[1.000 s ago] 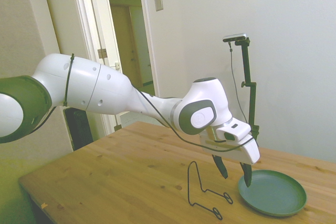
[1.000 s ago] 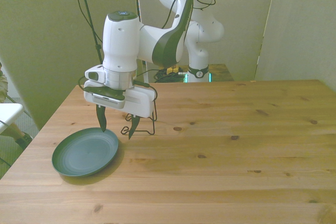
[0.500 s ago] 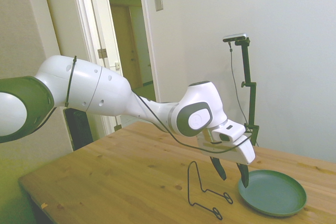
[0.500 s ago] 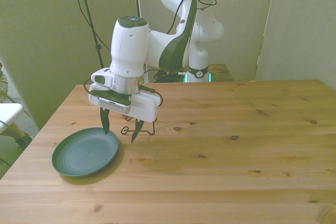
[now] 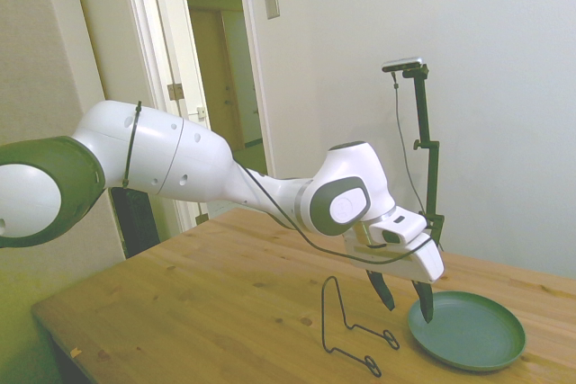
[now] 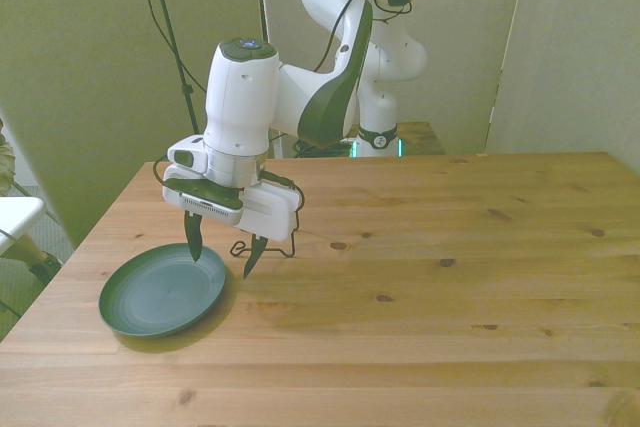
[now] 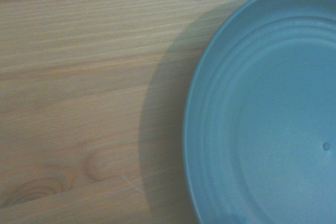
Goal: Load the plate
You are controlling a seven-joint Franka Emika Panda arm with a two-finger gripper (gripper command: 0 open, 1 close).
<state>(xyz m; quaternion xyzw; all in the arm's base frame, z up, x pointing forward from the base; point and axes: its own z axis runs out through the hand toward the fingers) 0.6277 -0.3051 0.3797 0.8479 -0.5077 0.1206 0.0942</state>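
The hand (image 6: 222, 254) is held open astride the rim of the plate (image 6: 150, 299), one finger over it; nothing is grasped.

The plate (image 7: 262, 124) lies flat on the wooden desk (image 7: 79, 77). All of it shows. It has faint rings inside and a tiny dot. A dark shadow runs along its rim.
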